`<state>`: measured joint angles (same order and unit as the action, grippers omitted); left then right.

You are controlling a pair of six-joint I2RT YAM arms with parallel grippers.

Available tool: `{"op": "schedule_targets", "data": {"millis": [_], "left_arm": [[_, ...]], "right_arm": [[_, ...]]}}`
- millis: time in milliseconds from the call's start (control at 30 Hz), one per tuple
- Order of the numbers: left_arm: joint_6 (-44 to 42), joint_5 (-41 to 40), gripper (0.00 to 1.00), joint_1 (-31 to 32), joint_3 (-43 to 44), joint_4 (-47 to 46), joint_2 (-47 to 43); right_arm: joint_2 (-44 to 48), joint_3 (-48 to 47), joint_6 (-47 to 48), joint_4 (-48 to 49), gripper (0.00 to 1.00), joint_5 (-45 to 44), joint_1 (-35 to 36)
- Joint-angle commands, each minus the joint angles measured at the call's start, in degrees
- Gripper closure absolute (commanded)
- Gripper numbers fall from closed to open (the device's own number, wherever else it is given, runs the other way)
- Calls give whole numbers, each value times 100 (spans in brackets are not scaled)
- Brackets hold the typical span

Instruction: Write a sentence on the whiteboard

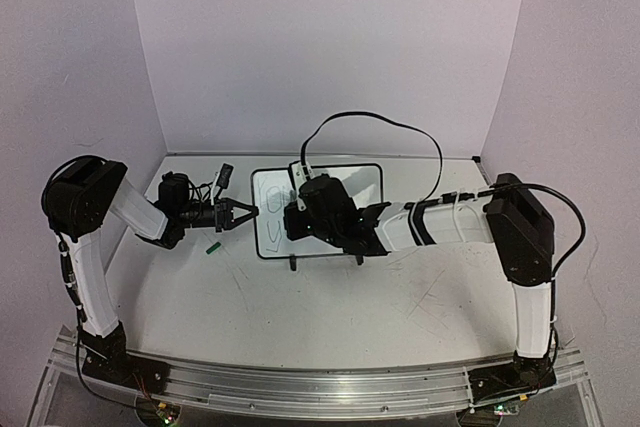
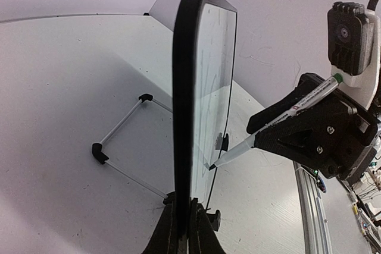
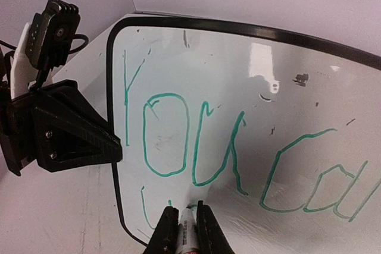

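The whiteboard point(image 3: 250, 63) stands upright on the table, black-framed. On it is the sentence point(image 3: 196, 141) in green: "You ca" on the first line, and short strokes of a second line below. My right gripper point(image 3: 187, 209) is shut on a white marker point(image 3: 188, 236) whose tip touches the board low on the left. In the left wrist view the marker point(image 2: 286, 114) slants down to the board face point(image 2: 214, 87). My left gripper point(image 2: 186, 203) is shut on the board's left frame edge point(image 2: 183, 87). From above, the right gripper point(image 1: 290, 219) covers much of the whiteboard point(image 1: 268, 209).
A small green marker cap point(image 1: 212, 245) lies on the table left of the board. The board's wire stand with black feet point(image 2: 100, 153) reaches out behind it. White walls close the table at the back and sides.
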<state>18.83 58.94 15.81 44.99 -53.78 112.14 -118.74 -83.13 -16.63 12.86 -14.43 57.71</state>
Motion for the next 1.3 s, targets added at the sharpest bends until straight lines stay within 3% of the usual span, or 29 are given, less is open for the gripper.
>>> {"op": "schedule_targets", "data": {"millis": [0,200,500,1267], "left_arm": [[-155,-206,100,-33,109,171,-128],[-160,-205,100,-34,115,179,-120],[-169,-204,100,-32,135,200,-95],[-231,-196,100,-15,145,283,-139]], "right_arm": [[-154,58,-42,-29,100,-123,-76],[22,111,-64,-55,100,-33,-58],[1504,1136,191,597,100,264,-84],[576,486,453,432,100,-145,-107]]}}
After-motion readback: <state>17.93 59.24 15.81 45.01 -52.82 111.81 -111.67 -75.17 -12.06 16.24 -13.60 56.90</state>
